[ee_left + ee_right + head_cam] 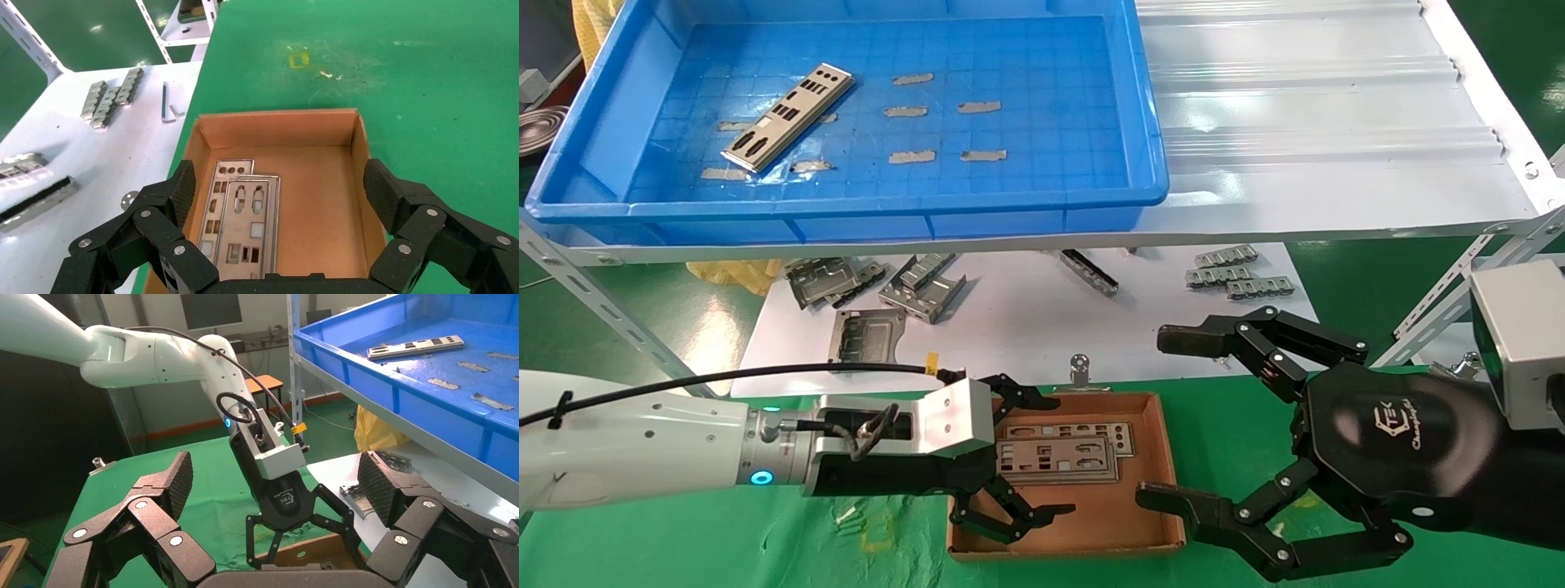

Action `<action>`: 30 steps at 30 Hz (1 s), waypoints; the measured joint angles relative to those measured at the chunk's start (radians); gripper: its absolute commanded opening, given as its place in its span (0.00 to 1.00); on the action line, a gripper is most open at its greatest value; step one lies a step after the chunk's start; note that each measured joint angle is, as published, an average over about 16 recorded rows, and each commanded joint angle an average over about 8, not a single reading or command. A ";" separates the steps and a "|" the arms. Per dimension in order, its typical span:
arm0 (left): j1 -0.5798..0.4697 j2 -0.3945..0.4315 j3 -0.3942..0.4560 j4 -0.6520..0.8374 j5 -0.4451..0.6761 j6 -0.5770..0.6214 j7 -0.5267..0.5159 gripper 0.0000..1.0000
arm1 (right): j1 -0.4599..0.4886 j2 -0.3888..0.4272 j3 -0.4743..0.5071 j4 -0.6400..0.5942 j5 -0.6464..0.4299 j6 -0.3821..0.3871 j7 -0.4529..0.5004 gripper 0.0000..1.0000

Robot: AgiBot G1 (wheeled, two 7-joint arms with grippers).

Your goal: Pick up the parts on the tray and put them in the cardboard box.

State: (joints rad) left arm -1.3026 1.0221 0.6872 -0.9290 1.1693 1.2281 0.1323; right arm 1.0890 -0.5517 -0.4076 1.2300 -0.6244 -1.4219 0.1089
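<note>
One silver-grey punched plate [789, 117] lies diagonally at the left of the blue tray [1148, 122] on the shelf; it also shows in the right wrist view [415, 346]. The brown cardboard box [1156, 474] sits on the green mat and holds a stack of plates [1062, 449], seen close in the left wrist view [242, 220]. My left gripper [1054, 456] hovers open and empty over the box's left side, above the plates. My right gripper [1164, 416] is open and empty just right of the box.
Bent grey brackets [878, 290] and small ridged strips [1238, 273] lie on a white sheet under the white ribbed shelf [1320, 122]. Grey tape scraps [944, 131] dot the tray floor. Shelf legs stand at both sides.
</note>
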 measured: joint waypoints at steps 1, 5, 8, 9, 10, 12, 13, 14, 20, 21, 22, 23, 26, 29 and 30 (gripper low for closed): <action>0.002 -0.004 -0.004 -0.003 -0.004 0.002 -0.003 1.00 | 0.000 0.000 0.000 0.000 0.000 0.000 0.000 1.00; 0.014 -0.024 -0.025 -0.021 -0.026 0.016 -0.019 1.00 | 0.000 0.000 0.000 0.000 0.000 0.000 0.000 1.00; 0.025 -0.044 -0.044 -0.038 -0.047 0.028 -0.034 1.00 | 0.000 0.000 0.000 0.000 0.000 0.000 0.000 1.00; 0.029 -0.051 -0.052 -0.044 -0.054 0.033 -0.040 1.00 | 0.000 0.000 0.000 0.000 0.000 0.000 0.000 1.00; 0.033 -0.058 -0.059 -0.050 -0.062 0.038 -0.045 1.00 | 0.000 0.000 0.000 0.000 0.000 0.000 0.000 1.00; 0.041 -0.072 -0.073 -0.062 -0.077 0.047 -0.056 1.00 | 0.000 0.000 0.000 0.000 0.000 0.000 0.000 1.00; 0.044 -0.080 -0.080 -0.069 -0.085 0.052 -0.062 1.00 | 0.000 0.000 0.000 0.000 0.000 0.000 0.000 1.00; 0.048 -0.087 -0.087 -0.075 -0.092 0.056 -0.067 1.00 | 0.000 0.000 0.000 0.000 0.000 0.000 0.000 1.00; 0.072 -0.130 -0.129 -0.112 -0.138 0.084 -0.101 1.00 | 0.000 0.000 0.000 0.000 0.000 0.000 0.000 1.00; 0.076 -0.137 -0.136 -0.118 -0.146 0.089 -0.106 1.00 | 0.000 0.000 0.000 0.000 0.000 0.000 0.000 1.00; 0.080 -0.144 -0.143 -0.124 -0.153 0.094 -0.112 1.00 | 0.000 0.000 0.000 0.000 0.000 0.000 0.000 1.00; 0.084 -0.151 -0.150 -0.130 -0.161 0.098 -0.118 1.00 | 0.000 0.000 0.000 0.000 0.000 0.000 0.000 1.00; 0.096 -0.173 -0.172 -0.149 -0.184 0.112 -0.134 1.00 | 0.000 0.000 0.000 0.000 0.000 0.000 0.000 1.00; 0.108 -0.194 -0.193 -0.168 -0.207 0.126 -0.151 1.00 | 0.000 0.000 0.000 0.000 0.000 0.000 0.000 1.00; 0.112 -0.201 -0.200 -0.174 -0.215 0.131 -0.157 1.00 | 0.000 0.000 0.000 0.000 0.000 0.000 0.000 1.00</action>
State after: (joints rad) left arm -1.1906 0.8207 0.4870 -1.1030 0.9544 1.3592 -0.0245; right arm 1.0890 -0.5517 -0.4076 1.2300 -0.6243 -1.4219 0.1089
